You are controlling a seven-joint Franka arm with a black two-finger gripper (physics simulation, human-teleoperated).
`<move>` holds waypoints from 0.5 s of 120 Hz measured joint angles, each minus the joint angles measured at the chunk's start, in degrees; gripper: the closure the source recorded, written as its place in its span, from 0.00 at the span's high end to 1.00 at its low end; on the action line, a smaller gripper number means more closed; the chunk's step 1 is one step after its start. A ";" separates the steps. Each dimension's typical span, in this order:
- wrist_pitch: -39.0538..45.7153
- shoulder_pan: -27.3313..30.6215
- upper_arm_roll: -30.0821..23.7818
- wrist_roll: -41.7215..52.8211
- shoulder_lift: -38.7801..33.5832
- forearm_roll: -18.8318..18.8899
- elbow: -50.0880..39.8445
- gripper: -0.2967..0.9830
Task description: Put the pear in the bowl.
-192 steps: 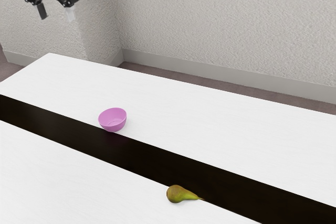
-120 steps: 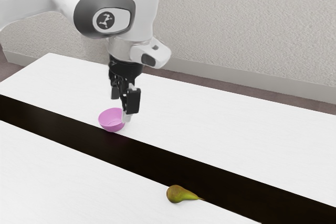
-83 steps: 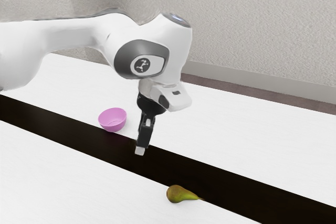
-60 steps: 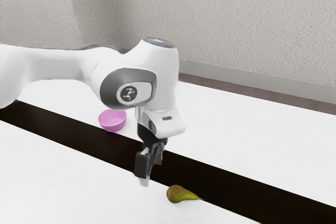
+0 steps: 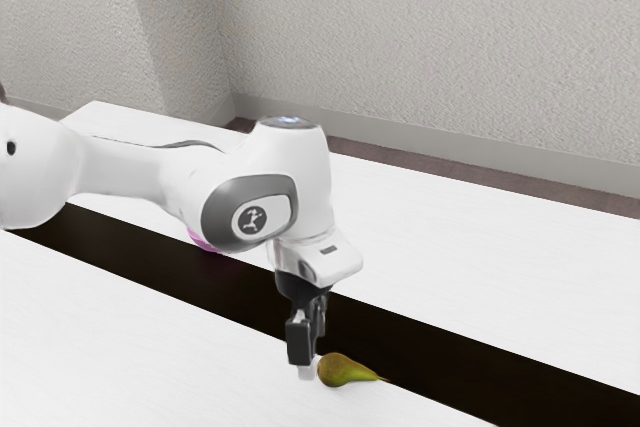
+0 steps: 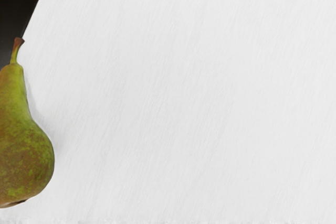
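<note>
Two parted fingers (image 5: 300,343) point downward beside the pear (image 5: 342,370).

Badge (image 5: 249,220): round and dark, with a pale branching emblem.
Panel (image 5: 279,211): white, on the arm (image 5: 298,172), bearing that badge.
Words, numbers: none readable.

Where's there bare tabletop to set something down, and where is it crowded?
Bare: the white tabletop between the dark strip and the wall, toward the exterior view's right; also the near side, between the strip and the picture's lower-left corner. Crowded: the gripper beside the pear, and the bowl partly behind the arm.
</note>
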 joint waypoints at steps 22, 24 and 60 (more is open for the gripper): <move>0.59 -0.79 0.71 -3.65 3.85 2.71 1.38 0.77; 0.61 -0.91 0.92 -3.74 4.48 3.01 2.02 0.77; 0.99 0.84 4.30 -1.42 11.88 5.32 8.56 0.77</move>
